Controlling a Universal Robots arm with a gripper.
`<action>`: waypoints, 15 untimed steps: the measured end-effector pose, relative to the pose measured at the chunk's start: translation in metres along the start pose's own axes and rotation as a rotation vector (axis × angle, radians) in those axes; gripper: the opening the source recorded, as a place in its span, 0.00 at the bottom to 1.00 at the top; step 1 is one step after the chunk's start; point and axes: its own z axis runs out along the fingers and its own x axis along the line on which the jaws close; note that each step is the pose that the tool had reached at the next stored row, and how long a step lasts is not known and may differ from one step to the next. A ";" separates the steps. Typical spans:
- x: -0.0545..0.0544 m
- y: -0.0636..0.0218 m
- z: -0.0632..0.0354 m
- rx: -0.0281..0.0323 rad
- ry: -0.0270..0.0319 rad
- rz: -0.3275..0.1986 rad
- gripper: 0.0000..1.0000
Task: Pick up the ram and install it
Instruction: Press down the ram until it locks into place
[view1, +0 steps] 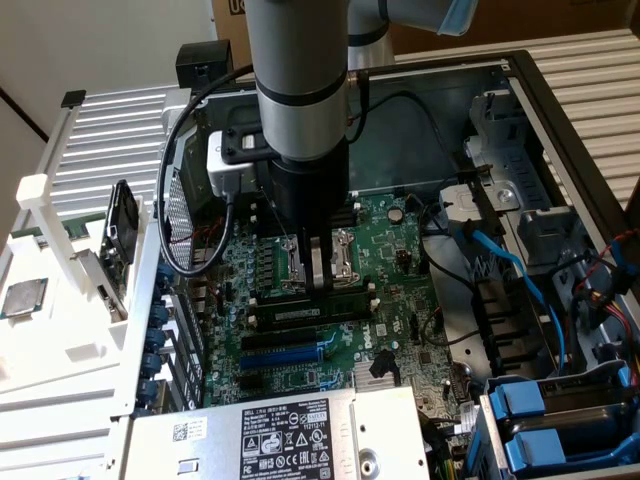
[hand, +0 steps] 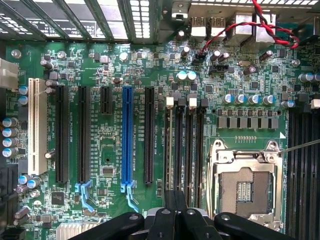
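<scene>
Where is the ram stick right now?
In the exterior view the ram lies along a memory slot at the motherboard's middle, directly under the shut hand, beside the open processor socket.

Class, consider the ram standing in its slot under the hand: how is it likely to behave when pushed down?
The ram looks thin and long, so it may flex slightly if the hand presses one spot. Standing on edge between white clips, it probably won't tip. Being a bare circuit board, it is likely fragile.
</scene>
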 end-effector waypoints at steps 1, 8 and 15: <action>0.000 0.0000 0.0001 0.0001 -0.0001 0.000 0.11; 0.001 0.0000 0.0004 0.0000 0.0000 0.000 0.11; 0.002 0.0000 0.0008 -0.0001 0.0001 0.000 0.11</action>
